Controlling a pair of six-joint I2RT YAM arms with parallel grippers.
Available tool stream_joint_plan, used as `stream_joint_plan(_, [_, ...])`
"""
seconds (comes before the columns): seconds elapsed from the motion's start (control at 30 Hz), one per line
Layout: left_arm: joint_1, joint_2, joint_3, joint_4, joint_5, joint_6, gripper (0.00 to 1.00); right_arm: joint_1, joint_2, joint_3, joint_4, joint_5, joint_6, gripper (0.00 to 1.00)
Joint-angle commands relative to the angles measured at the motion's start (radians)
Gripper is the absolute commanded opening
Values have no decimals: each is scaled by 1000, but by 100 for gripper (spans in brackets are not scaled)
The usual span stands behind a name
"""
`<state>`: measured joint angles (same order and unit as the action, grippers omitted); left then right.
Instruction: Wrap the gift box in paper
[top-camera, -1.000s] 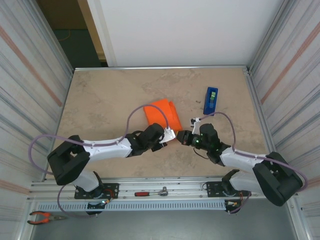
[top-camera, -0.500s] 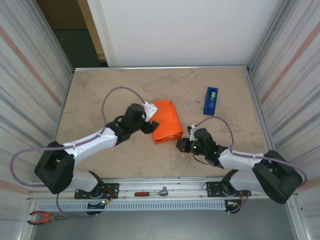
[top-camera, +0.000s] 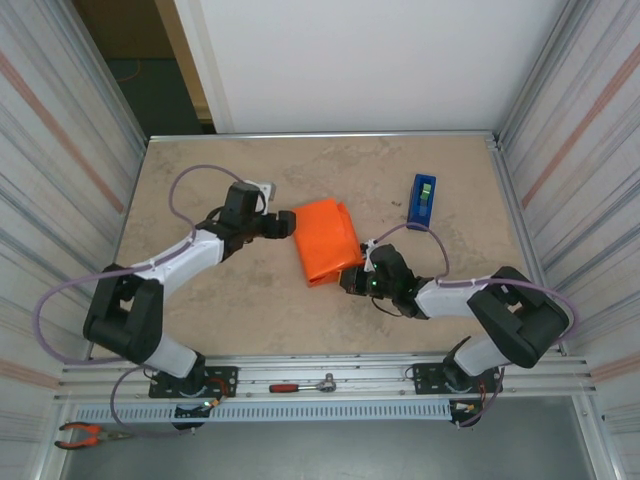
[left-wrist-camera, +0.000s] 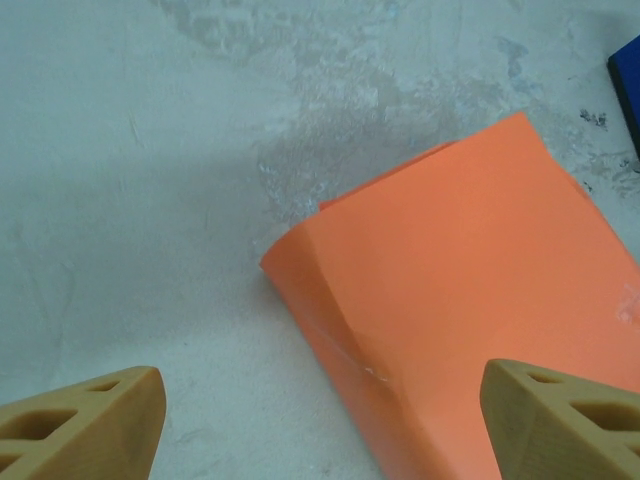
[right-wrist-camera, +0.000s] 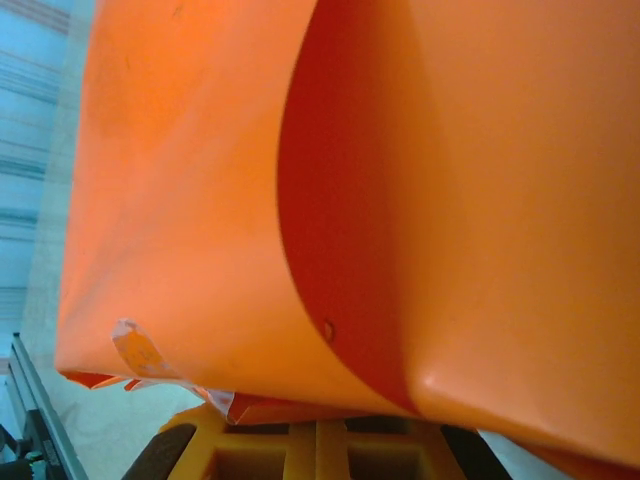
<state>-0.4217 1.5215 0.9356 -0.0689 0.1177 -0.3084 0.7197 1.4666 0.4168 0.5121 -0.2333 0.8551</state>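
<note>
**Two robot grippers flank an orange paper parcel on a stone-patterned table**

On the table (top-camera: 200, 190), the paper (top-camera: 326, 240) lies folded into a flat oblong parcel. The gift box is, I judge, enclosed inside it. The step in hand looks like closing the loose end flaps. To do it well, press the curling flap flat against the parcel, have one gripper steady the bundle, and avoid dragging it, which could loosen the folds.

The left gripper (top-camera: 284, 224) sits just beside the parcel's far corner, its fingers (left-wrist-camera: 80, 420) spread wide with the paper's edge ahead of them. The right gripper (top-camera: 351, 282) is against the near corner with paper bulging over it. Whether it pinches the paper I cannot tell.

The parcel's long axis runs from the left gripper's end toward the right gripper's end, and the loosely folded end faces the right gripper. A blue tape dispenser (top-camera: 421, 201) stands beyond the right gripper, apart from it.
</note>
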Motion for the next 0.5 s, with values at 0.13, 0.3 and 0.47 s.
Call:
stream_joint_plan(0.13, [23, 163, 140, -48, 148, -146, 85, -3, -132, -23, -163, 18, -27, 0])
stream_joint_plan(0.3, [29, 285, 228, -53, 217, -201, 86, -65, -329, -72, -343, 69, -15, 48])
stream_joint_plan(0.47, [31, 364, 280, -63, 273, -243, 86, -184, -447, -23, -529, 66, -51, 99])
